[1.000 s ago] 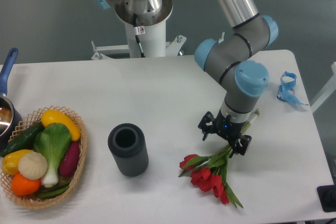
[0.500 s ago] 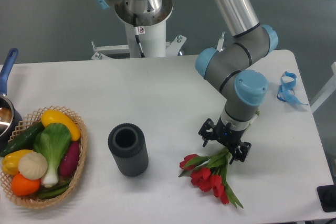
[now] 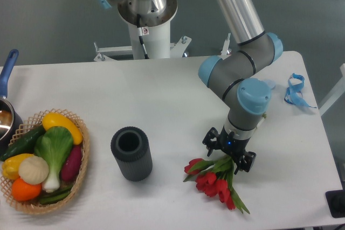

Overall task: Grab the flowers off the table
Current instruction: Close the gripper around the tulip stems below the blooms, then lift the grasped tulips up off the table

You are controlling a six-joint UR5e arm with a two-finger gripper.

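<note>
- Black fingers of the gripper (image 3: 228, 152) are standing spread and holding nothing, straddling the green stems of the flowers (image 3: 214, 175) just above the red blooms
- Over the last second the gripper has been sinking and sliding slightly towards the blooms; it is now sitting lower on the stems, so I judge the closing squeeze is coming next and the lift is not yet begun
- The flowers are lying flat on the table (image 3: 161, 100), near its front right part, blooms pointing towards the front edge and stems running back under the wrist
- Whether the fingertips are touching the tabletop, I cannot tell
- To the left, a dark ribbed cylinder (image 3: 131, 153) is standing well apart from the bunch, leaving room for a straight rise
- Further left, a wicker basket (image 3: 81, 157) of vegetables is sitting near the table's left edge
- Blue ribbon curls (image 3: 295, 90) are lying near the right edge, well clear
- The front edge is running close to the blooms, so a drag forward could be risky
</note>
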